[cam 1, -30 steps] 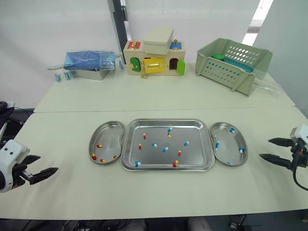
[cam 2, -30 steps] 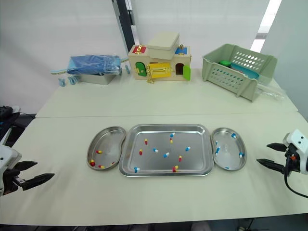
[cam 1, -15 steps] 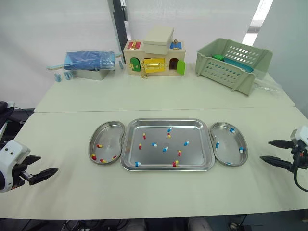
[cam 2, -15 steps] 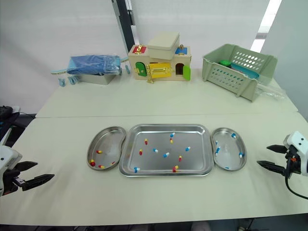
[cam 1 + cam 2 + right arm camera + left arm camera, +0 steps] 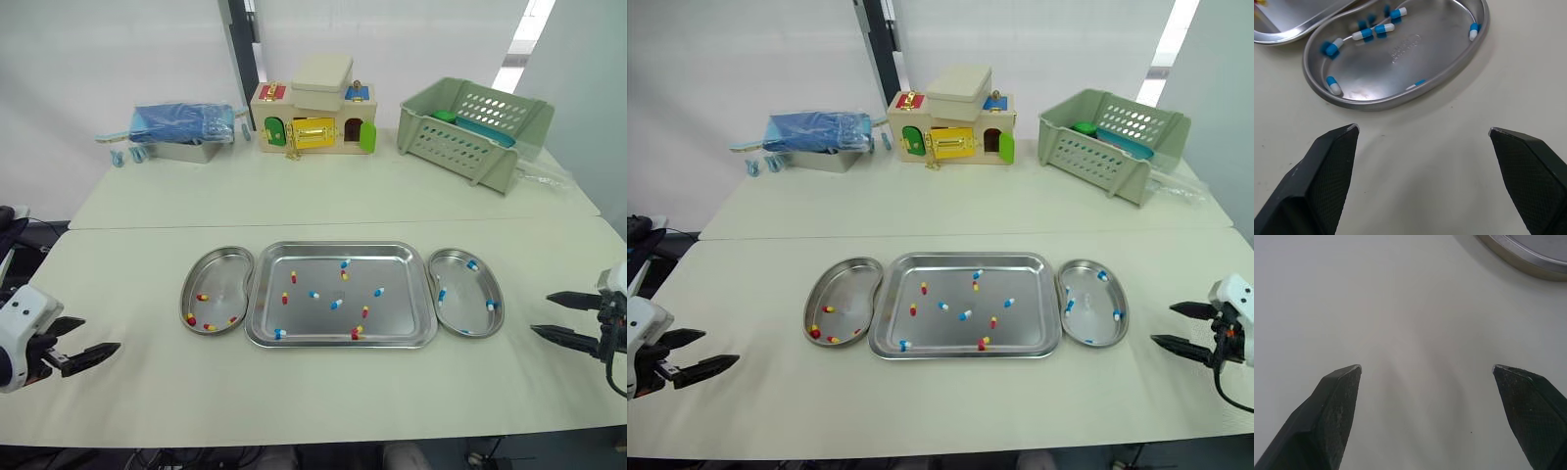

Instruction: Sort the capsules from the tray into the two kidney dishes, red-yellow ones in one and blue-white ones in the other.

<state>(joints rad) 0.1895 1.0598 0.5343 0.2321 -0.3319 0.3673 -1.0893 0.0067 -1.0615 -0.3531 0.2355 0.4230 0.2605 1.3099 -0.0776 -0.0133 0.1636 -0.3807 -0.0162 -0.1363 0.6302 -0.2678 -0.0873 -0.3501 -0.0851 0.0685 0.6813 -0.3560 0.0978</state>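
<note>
Above table (image 5: 323,401), left tool (image 5: 101,333), right tool (image 5: 541,311) wide open, empty.

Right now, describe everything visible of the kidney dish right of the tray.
The kidney dish is shiny, steel-looking metal, bean-shaped, with a rolled rim, shallow wall and a faint stamp on its floor. It sits flat on the pale table, its inward curve close against the tray's right edge; actual contact is unclear. Several blue-white capsules lie loose inside, nothing else. The open right gripper hangs beside it, not touching.
</note>
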